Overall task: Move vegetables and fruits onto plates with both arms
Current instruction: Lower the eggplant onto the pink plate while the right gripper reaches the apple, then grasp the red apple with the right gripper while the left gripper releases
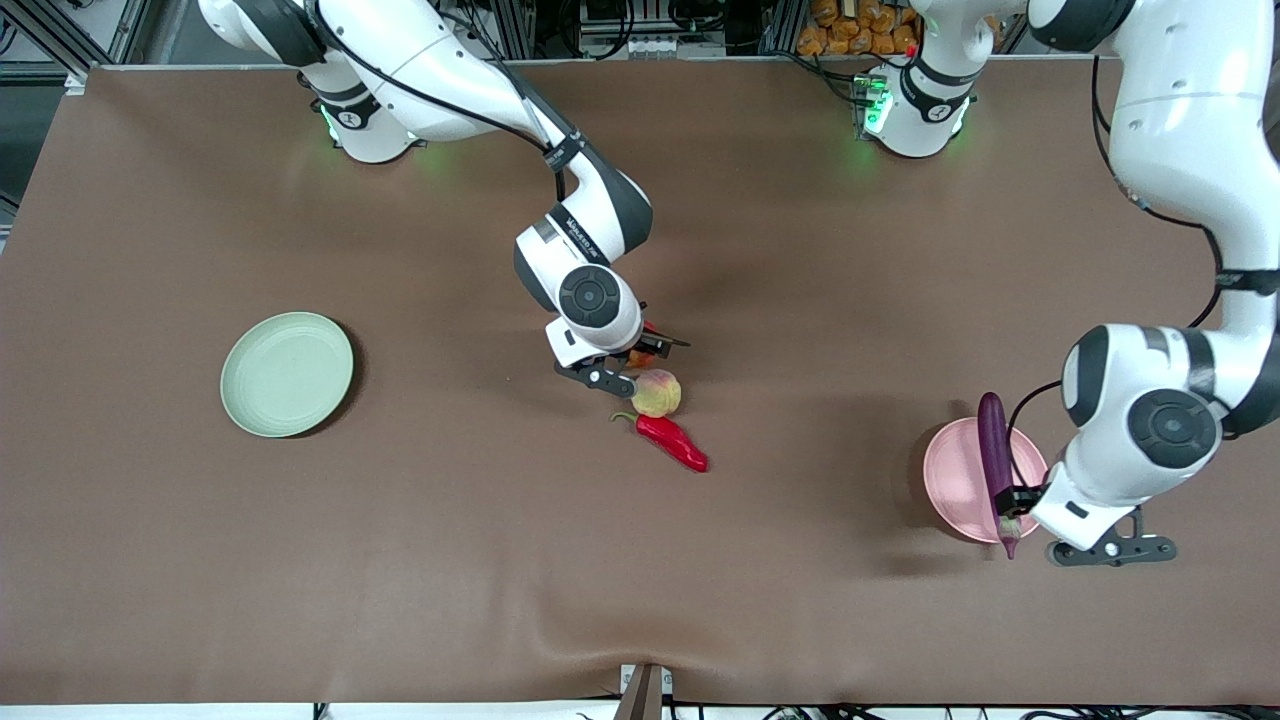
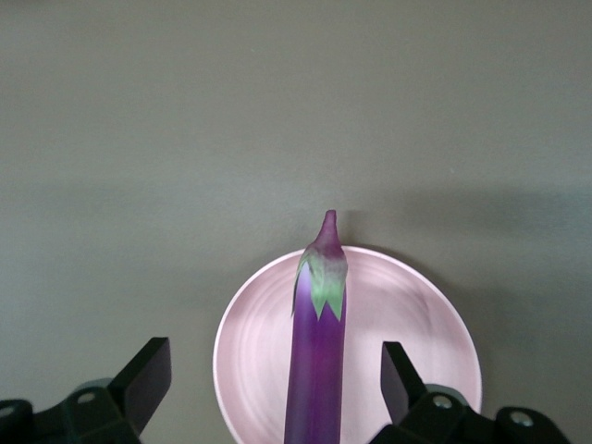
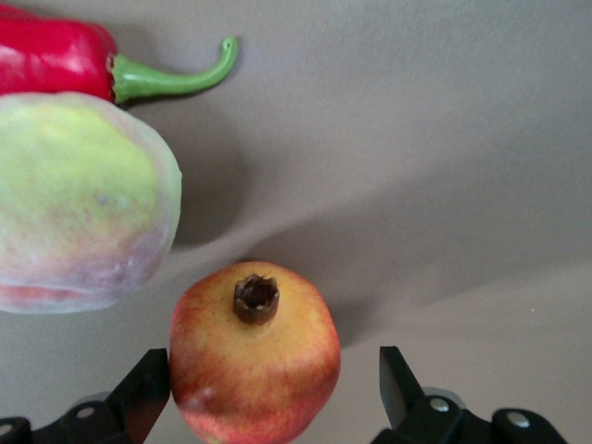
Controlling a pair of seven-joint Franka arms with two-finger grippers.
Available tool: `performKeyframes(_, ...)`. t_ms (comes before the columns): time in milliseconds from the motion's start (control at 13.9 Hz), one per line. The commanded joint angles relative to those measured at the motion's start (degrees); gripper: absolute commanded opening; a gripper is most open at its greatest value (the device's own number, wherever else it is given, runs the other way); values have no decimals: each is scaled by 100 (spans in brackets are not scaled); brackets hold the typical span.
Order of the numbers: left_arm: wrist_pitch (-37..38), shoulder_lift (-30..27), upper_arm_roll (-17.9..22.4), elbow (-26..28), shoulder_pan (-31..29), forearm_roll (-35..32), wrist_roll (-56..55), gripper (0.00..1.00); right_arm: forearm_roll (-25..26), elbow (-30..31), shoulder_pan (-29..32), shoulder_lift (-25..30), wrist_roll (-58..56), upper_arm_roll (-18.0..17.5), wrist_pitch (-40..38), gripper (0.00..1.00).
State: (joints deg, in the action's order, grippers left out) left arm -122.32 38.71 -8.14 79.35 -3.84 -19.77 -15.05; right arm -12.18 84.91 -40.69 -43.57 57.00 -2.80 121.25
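Observation:
The purple eggplant [image 1: 993,450] lies across the pale pink plate [image 1: 955,470] toward the left arm's end, its ends reaching past the rim. My left gripper [image 1: 1012,503] is open, well above it, one finger on each side and clear of the eggplant [image 2: 314,370] and plate [image 2: 250,361]. My right gripper [image 1: 645,352] is open around the red pomegranate [image 3: 254,356], mostly hidden under the hand in the front view. The peach [image 1: 656,392] lies beside it, the red chili [image 1: 672,441] nearer the camera. The pale green plate [image 1: 287,373] is bare.
Brown cloth covers the table [image 1: 800,280]. The peach [image 3: 79,203] and chili [image 3: 55,57] lie close to the pomegranate in the right wrist view. Both arm bases stand along the table's back edge.

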Motion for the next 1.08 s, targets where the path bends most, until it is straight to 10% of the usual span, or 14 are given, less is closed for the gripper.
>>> performKeyframes(0, 270, -258, -29, 89, 23, 376, -147, 100, -48, -71, -62, -55, 40, 8, 22, 76)
performKeyframes(72, 270, -258, -21, 89, 84, 517, -270, 100, -13, -80, -62, -55, 48, 17, 22, 37)
performKeyframes(144, 270, -302, -20, 89, 128, 536, -340, 100, -12, -115, -62, -55, 74, 8, 13, 18)
performKeyframes(431, 603, -451, -29, 89, 216, 693, -743, 100, -12, -168, 34, 85, 4, 8, -337, 0)
performKeyframes(1007, 518, -294, -47, -130, 1621, 861, -3196, 100, 84, -213, 1184, 1095, -1453, 52, -2183, 0)
